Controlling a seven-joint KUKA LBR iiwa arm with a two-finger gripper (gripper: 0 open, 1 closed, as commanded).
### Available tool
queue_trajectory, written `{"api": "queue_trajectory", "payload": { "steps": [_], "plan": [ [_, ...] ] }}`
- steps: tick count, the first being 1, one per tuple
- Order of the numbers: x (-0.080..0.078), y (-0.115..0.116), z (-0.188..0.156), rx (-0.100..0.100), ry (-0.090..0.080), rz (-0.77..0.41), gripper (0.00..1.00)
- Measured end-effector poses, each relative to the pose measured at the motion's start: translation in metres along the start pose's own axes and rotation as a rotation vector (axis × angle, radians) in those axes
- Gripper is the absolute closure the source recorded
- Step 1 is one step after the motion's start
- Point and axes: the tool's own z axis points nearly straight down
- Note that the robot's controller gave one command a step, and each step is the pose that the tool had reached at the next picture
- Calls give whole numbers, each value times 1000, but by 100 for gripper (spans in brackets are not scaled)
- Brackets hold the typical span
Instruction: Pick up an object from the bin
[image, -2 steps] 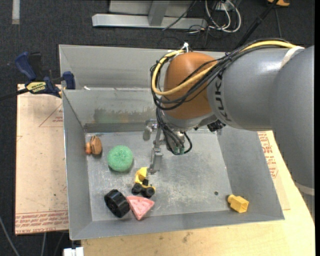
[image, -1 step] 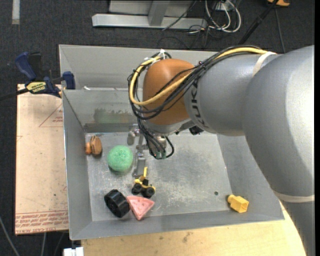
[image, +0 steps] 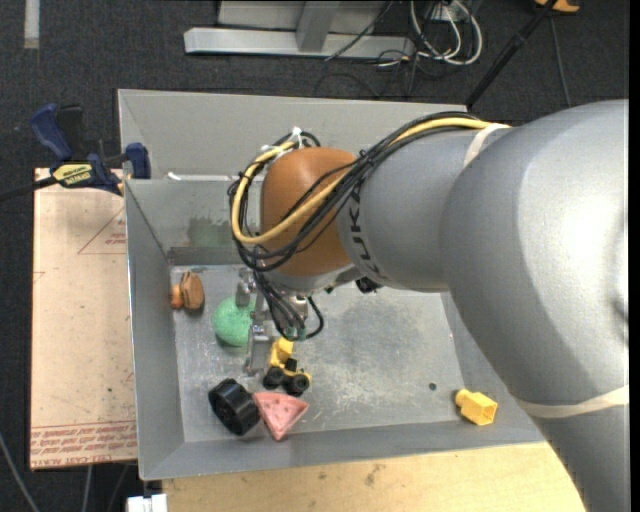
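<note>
Gripper (image: 263, 345) sits low in bin (image: 385, 345); green ball (image: 231, 324) at 9 o'clock, yellow toy (image: 286, 366) at 5. Grip state cannot be told.

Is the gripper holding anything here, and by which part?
Cannot be told: the gripper is low between the green lump and the yellow-and-black toy, with no clear hold on either.

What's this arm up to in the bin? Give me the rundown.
The arm reaches into the bin from the right. Its gripper is low over the floor, between a green lump and a yellow-and-black toy. Whether it has hold of either cannot be seen. A black wheel and a pink wedge lie just in front. A brown piece and a yellow block lie apart.
</note>
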Motion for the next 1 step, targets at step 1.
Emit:
{"api": "queue_trajectory", "payload": {
  "steps": [1],
  "plan": [
    [-3,-5,23,-4,-11,68,100]
  ]
}}
